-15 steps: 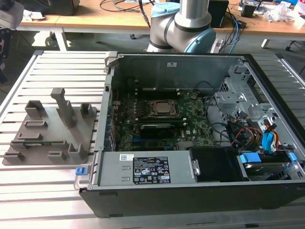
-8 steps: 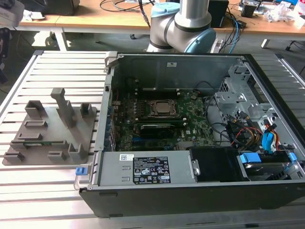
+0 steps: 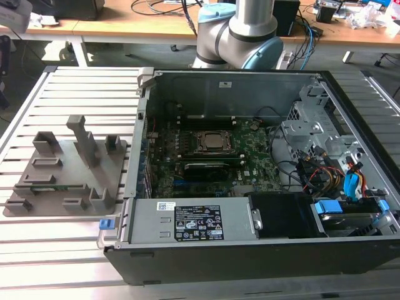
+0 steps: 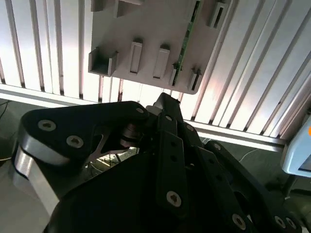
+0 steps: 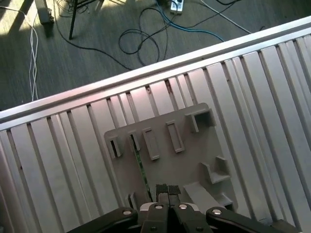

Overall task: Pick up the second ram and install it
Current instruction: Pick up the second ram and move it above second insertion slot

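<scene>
The tool [image 5: 167, 189] hovers over the grey tray [image 5: 192, 155], fingers together and empty. The second ram [image 5: 140, 167] stands edgewise in the tray.

Long narrow green ram stick [image 5: 140, 167] sits edge-on in grey plastic holder tray [image 5: 194, 155] — chips untellable. Black metal gripper [image 5: 167, 188] cropped in first wrist view — grey-and-blue robot arm [image 3: 240, 28] cropped in exterior view.

Arm [image 3: 253, 15] in exterior view: grey metal tube, rounded joints capped pale blue. Gripper [image 5: 167, 190] in both wrist views: matte black linkage bars, round silver screw heads, dark textured fingertip pads [image 5: 162, 189], brushed silver housing [image 4: 24, 165] behind linkage
</scene>
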Tool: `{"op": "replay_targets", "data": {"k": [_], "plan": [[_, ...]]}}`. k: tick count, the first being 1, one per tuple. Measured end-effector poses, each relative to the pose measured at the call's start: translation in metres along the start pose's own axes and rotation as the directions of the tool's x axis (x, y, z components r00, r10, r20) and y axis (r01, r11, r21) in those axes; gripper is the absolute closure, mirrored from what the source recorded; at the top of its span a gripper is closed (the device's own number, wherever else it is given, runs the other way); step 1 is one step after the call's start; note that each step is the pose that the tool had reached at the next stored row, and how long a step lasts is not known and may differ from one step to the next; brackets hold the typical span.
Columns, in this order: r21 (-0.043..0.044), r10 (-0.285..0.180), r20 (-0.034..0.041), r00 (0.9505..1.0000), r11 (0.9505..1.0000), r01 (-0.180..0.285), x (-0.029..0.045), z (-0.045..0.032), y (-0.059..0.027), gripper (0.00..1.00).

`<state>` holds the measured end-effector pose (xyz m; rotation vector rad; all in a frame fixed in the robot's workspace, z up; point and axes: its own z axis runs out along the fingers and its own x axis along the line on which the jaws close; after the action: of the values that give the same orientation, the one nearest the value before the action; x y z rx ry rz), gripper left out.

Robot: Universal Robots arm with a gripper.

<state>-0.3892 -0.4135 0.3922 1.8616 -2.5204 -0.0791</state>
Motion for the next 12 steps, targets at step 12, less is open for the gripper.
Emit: {"op": "replay_targets", "data": {"k": [12], "plan": [[-0.004, -0.162, -0.01, 0.9868, 0.9869, 0.161, -0.0002, 0.0, 0.0, 0.89]]}}
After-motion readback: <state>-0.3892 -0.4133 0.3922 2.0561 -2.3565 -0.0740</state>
